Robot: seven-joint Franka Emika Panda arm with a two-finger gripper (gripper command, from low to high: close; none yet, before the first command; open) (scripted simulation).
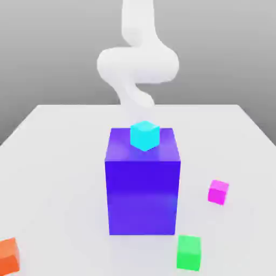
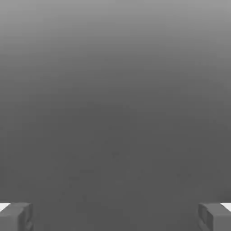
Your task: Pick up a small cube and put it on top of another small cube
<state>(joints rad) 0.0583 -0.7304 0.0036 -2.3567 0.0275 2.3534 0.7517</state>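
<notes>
Since every small cube looks rigid, light and flat-sided, opposite faces should suit a pinch. Going by the exterior view from its left: the orange cube (image 1: 8, 255) sits at the desk (image 1: 54, 161) edge, the cyan cube (image 1: 145, 135) rests atop the tall blue block (image 1: 143, 188), then green cube (image 1: 188, 252) and magenta cube (image 1: 218, 192). No containers appear. The end effector (image 2: 115, 215) is spread wide, empty.

Orange cube (image 1: 8, 255) cut by exterior view's left edge
</notes>
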